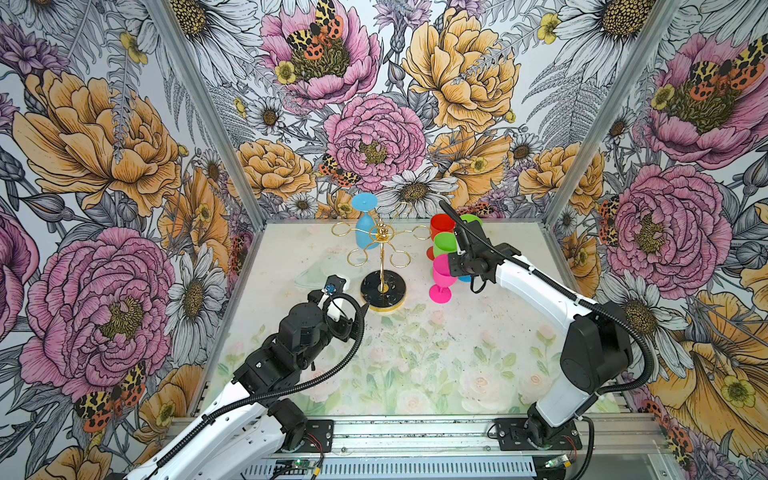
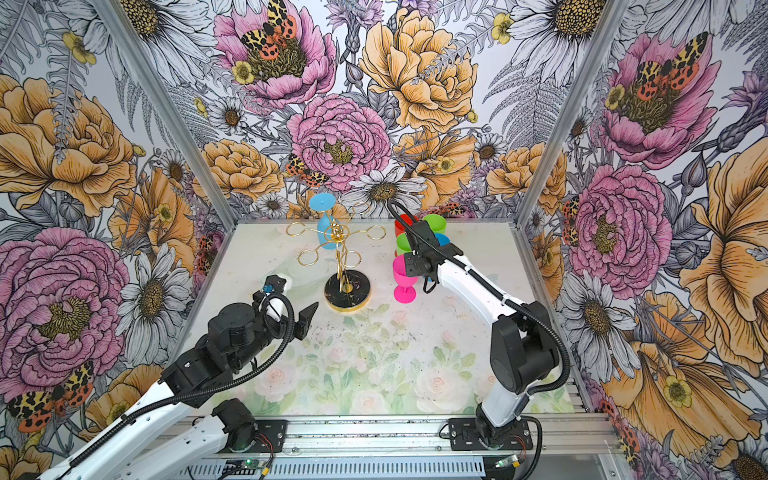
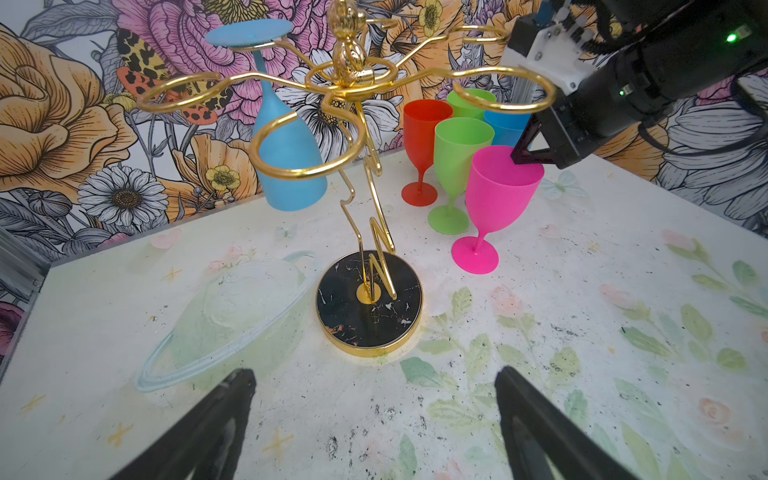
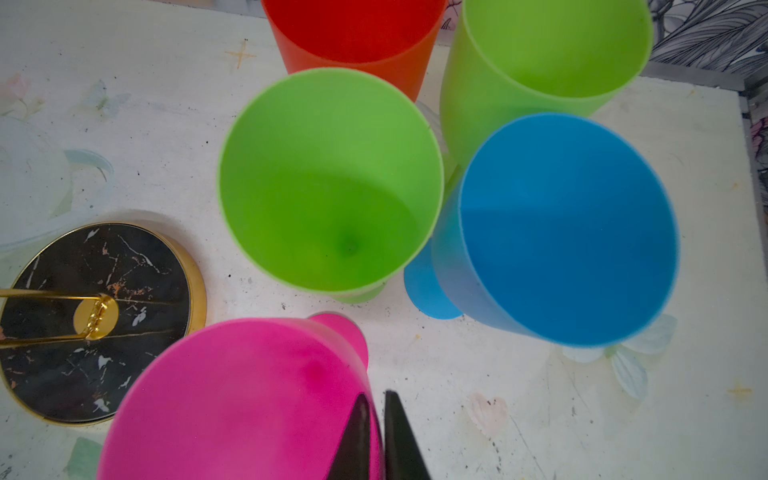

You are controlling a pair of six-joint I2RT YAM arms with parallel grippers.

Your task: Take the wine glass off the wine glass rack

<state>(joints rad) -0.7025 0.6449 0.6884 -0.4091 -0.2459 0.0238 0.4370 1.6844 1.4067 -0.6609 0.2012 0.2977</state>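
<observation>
**One wine glass on the rack, right pincer at the pink glass**

The left pincer (image 3: pixel 374 374) is wide open and holds nothing. Its two fingers (image 3: pixel 216 428) stand far apart above the table (image 3: pixel 561 374). Straight ahead of it stands the rack (image 3: pixel 370 307), upright, its round base near the fingertips but not touching them.

The wine glass (image 3: pixel 289 166) is blue and hangs on the side of the rack that is far from this pincer. It hangs upside down: the foot lies on top of one wire loop, the stem passes through the loop, and the bowl is in the air above the table. In a top view it (image 1: pixel 365 230) is seen behind the rack's hub. The other loops carry nothing.

The right pincer (image 4: pixel 377 395) is on the other side of the rack, well apart from the wine glass. Its fingers are close together at the rim of the pink glass (image 4: pixel 249 395), one inside the bowl and one outside. I cannot tell whether they press the wall. The pink glass stands upright on the table.

Beyond the right fingertips stand a near green glass (image 4: pixel 328 178), a blue glass (image 4: pixel 569 228), a red glass (image 4: pixel 353 33) and a far green glass (image 4: pixel 552 50), all upright and close together.
</observation>
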